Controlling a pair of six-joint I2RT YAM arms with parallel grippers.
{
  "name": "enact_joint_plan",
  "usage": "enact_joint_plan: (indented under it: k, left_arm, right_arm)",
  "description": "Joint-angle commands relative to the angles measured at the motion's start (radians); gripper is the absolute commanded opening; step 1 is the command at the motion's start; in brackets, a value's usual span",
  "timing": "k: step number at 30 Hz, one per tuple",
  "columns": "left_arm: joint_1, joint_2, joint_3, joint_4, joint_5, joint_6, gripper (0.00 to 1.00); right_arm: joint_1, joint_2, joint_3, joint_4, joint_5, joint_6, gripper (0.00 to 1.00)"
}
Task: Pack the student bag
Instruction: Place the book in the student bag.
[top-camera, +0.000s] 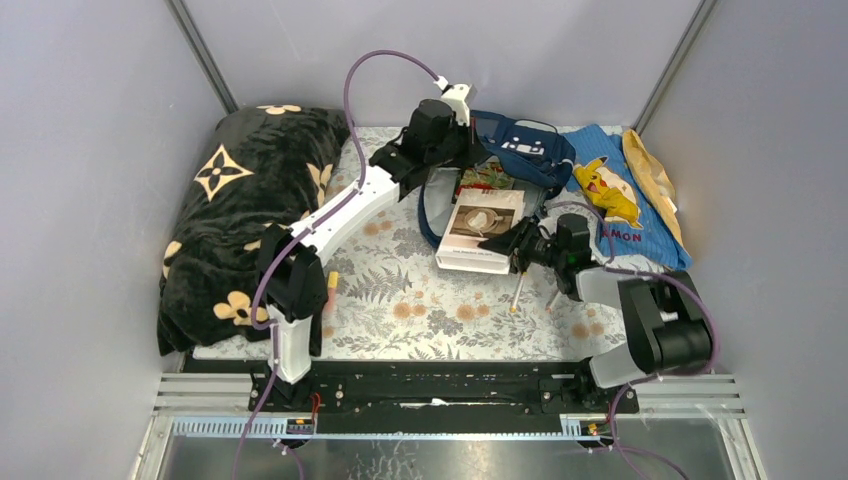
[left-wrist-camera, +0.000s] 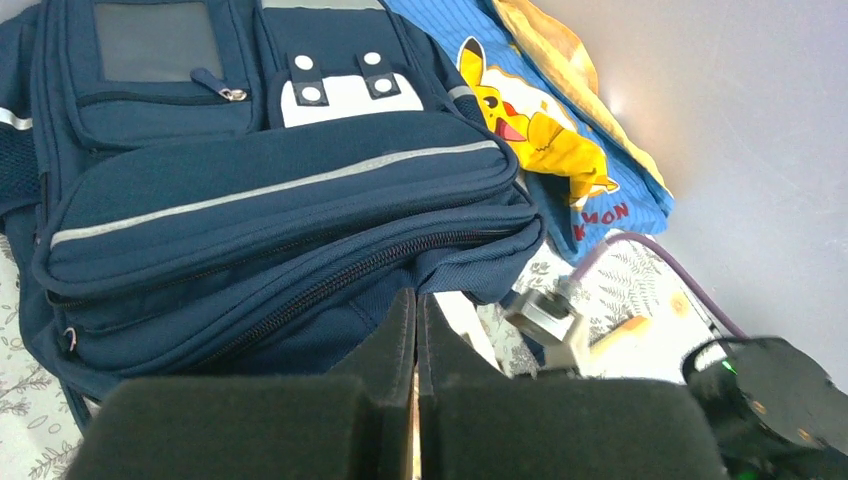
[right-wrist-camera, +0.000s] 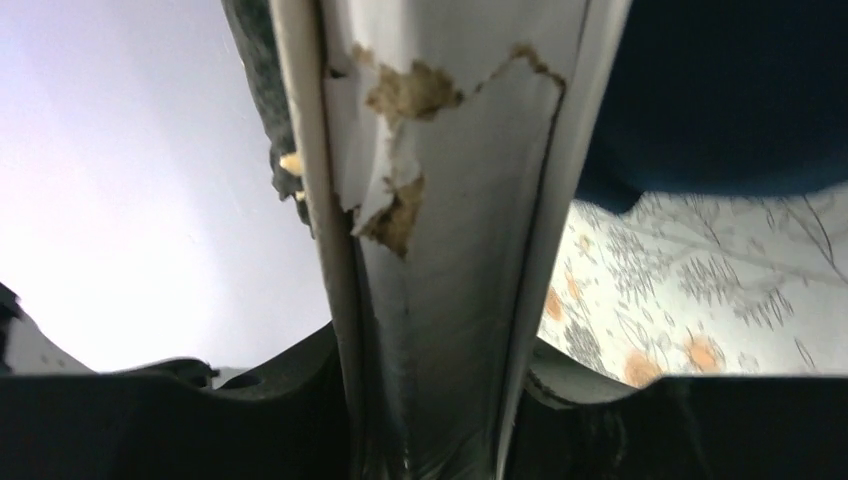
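Note:
The navy student bag (top-camera: 527, 148) lies at the back centre with its white patch on top, and it fills the left wrist view (left-wrist-camera: 280, 200). My left gripper (top-camera: 468, 148) is at the bag's near-left edge. In its wrist view the jaws (left-wrist-camera: 415, 300) are pressed together, tips in the navy fabric under the zipper. My right gripper (top-camera: 505, 243) is shut on a white book (top-camera: 478, 225) with a picture on its cover, just in front of the bag. The book's torn spine (right-wrist-camera: 450, 200) stands between the jaws (right-wrist-camera: 435, 350).
A colourful book (top-camera: 487, 178) lies at the bag's mouth. A black flowered blanket (top-camera: 250, 210) fills the left side. A light-blue cloth with a yellow figure (top-camera: 615, 195) and a tan item (top-camera: 650, 175) lie on the right. Two pencils (top-camera: 517, 295) lie near the right arm.

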Motion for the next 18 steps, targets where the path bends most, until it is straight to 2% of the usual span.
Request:
enact_joint_plan:
  k: [1, 6, 11, 18]
  left_arm:
    - [-0.003, -0.133, -0.043, 0.206, 0.065, -0.045, 0.0]
    - [-0.006, -0.202, -0.134, 0.253, 0.112, -0.061, 0.0]
    - [-0.006, -0.224, -0.171, 0.253, 0.116, -0.063, 0.0]
    - [-0.006, -0.23, -0.163, 0.243, 0.132, -0.061, 0.0]
  right_arm:
    - [0.014, 0.134, 0.136, 0.29, 0.031, 0.139, 0.25]
    - [0.017, 0.259, 0.234, 0.433, 0.081, 0.22, 0.23]
    - [0.018, 0.297, 0.309, 0.414, 0.085, 0.224, 0.21]
    - [0.018, 0.305, 0.373, 0.201, 0.178, 0.136, 0.29]
